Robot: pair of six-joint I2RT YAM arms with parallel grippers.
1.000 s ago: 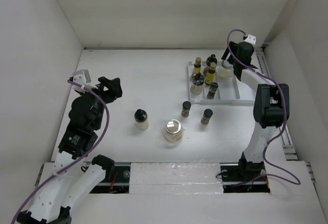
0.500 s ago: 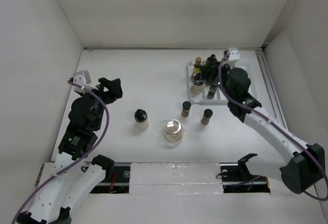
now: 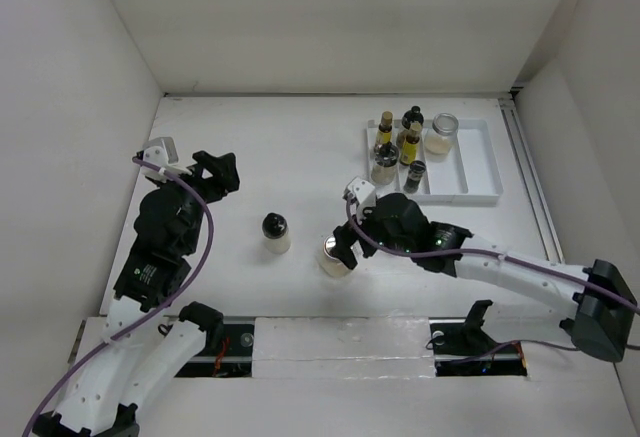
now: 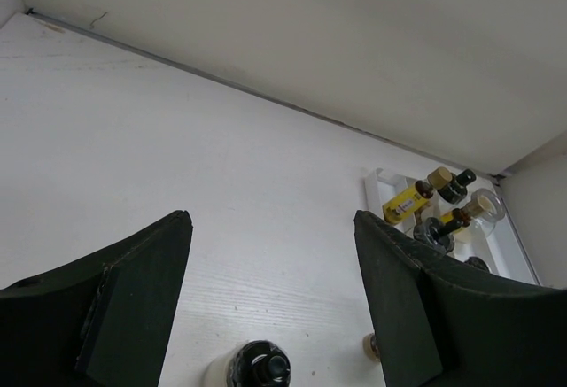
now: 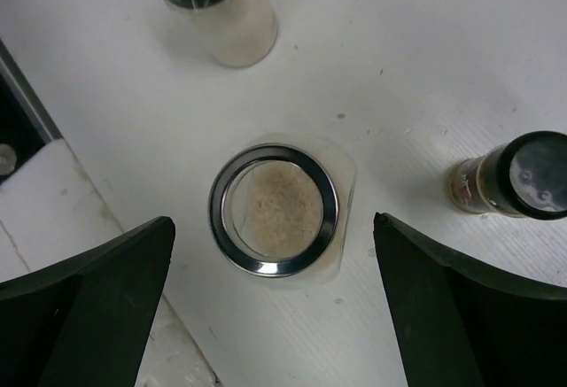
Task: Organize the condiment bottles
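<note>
white tabletop (image 3: 300, 157) is stretching under us, and we are holding our right gripper (image 3: 340, 252) over the silver-lidded jar (image 5: 275, 210) near the front edge, fingers spread wide on either side. our left gripper (image 4: 270, 219) is hanging apart, empty. yellow-labelled bottles (image 3: 408, 147) are standing in the white tray (image 3: 480, 172); their print is too small to read.

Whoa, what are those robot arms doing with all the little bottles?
It looks like they are sorting condiment bottles into a white tray. Several bottles already stand in it. The right gripper hovers open right above a silver-lidded jar on the table, probably about to pick it up. A black-capped jar and a small brown jar also wait on the table. The left gripper is open and empty, off to the side.
</note>
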